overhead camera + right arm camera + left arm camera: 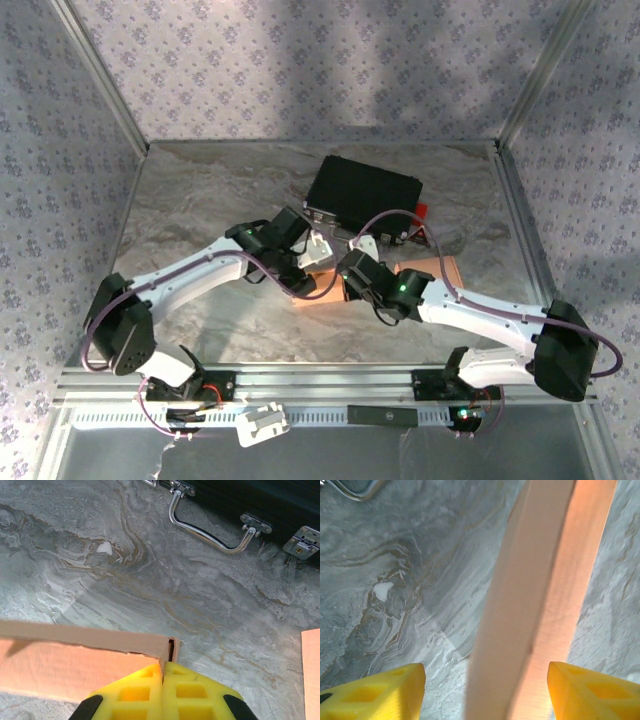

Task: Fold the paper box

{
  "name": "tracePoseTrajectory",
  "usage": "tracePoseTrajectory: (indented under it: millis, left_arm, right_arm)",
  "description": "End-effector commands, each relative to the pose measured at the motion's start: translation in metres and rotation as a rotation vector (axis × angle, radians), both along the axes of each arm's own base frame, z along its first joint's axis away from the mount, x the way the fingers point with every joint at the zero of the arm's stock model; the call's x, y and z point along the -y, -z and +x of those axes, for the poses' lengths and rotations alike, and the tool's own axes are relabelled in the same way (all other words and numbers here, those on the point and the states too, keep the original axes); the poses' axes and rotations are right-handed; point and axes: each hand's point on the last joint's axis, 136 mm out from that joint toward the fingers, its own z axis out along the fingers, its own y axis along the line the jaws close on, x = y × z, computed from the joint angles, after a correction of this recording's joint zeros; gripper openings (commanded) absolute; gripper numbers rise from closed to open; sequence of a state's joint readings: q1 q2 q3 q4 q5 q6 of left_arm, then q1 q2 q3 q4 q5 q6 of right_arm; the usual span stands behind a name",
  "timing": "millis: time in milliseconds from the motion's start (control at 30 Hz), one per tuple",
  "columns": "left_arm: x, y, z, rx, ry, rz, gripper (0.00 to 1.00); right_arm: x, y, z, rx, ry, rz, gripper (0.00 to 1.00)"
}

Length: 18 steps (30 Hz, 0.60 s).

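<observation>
The paper box point(435, 270) is pale orange cardboard standing upright in the middle of the marble table point(200, 200), between both arms. My left gripper point(318, 252) hovers over its left part. In the left wrist view an upright cardboard wall point(535, 605) runs between the yellow fingers point(380, 692), and my left gripper point(487, 692) stands open astride it, with a gap on the left side. My right gripper point(164, 672) is shut on the end corner of a cardboard wall point(75, 652), pinching its thin edge. Another piece of cardboard shows at the right edge.
A black case point(362, 195) with a metal handle point(215, 530) and latches lies just behind the box, a small red item point(421, 211) at its right corner. Patterned walls and metal frame rails point(520, 230) enclose the table on three sides.
</observation>
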State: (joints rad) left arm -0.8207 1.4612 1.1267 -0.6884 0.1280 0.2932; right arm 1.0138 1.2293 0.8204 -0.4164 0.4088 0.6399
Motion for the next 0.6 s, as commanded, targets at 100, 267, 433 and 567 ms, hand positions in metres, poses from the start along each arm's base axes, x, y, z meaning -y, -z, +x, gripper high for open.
tracePoseTrajectory:
  millis: [100, 267, 433, 567]
  left_arm:
    - [0.005, -0.043, 0.0, 0.031, -0.146, -0.193, 0.65]
    - [-0.026, -0.057, -0.005, -0.01, -0.369, -0.187, 0.57]
    - [-0.053, -0.053, -0.023, -0.111, -0.629, -0.225, 0.41]
    - [-0.059, -0.052, -0.035, -0.118, -0.684, -0.239, 0.39]
  right_arm:
    - [0.004, 0.003, -0.002, 0.008, 0.024, -0.023, 0.0]
    - [0.004, 0.001, -0.002, 0.014, 0.027, -0.031, 0.0]
    - [0.004, 0.0, -0.002, 0.015, 0.033, -0.034, 0.0]
    - [0.003, 0.0, -0.003, 0.013, 0.033, -0.041, 0.0]
